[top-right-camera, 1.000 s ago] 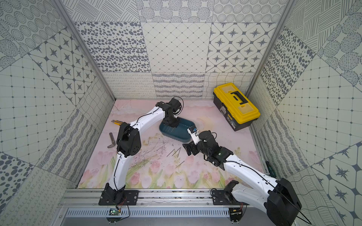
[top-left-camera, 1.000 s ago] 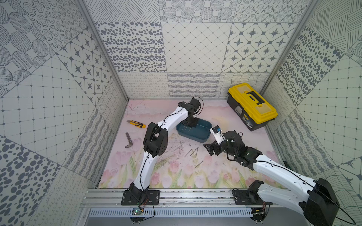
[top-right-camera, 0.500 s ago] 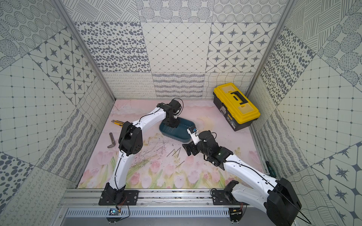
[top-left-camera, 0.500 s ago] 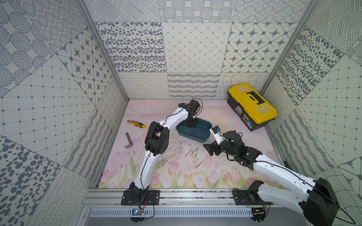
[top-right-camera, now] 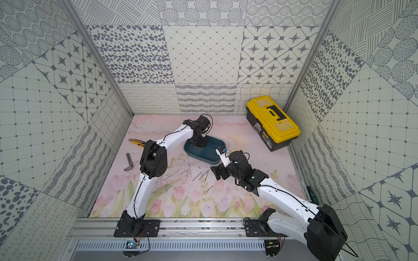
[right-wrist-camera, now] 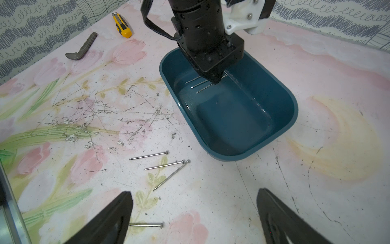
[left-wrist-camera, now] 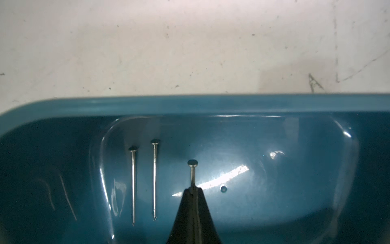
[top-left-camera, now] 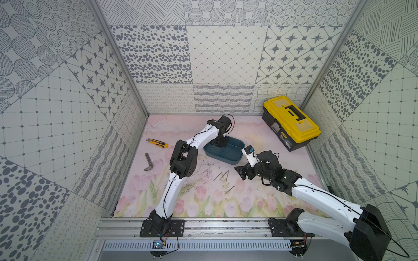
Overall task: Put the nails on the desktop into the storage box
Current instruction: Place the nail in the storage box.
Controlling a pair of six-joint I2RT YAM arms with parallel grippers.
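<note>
Desktop (top-left-camera: 260,198): pale pink tulip print with dark scratches near its middle. Grey-patterned wall panels (top-left-camera: 221,56) enclose three sides.

Storage box (top-left-camera: 226,158) sits mid-desktop, toward the back edge.

Left gripper (left-wrist-camera: 193,191) is inside the box, tips pinched together on one nail (left-wrist-camera: 192,175), whose head points toward a long wall. Two nails (left-wrist-camera: 154,181) lie on the box floor parallel to it, across the box's width.

Four nails (right-wrist-camera: 164,165) lie on the desktop by the box's front side. Three are fanned, heads toward the box.

Right gripper (right-wrist-camera: 194,192) hovers beside them, jaws wide apart, empty.
</note>
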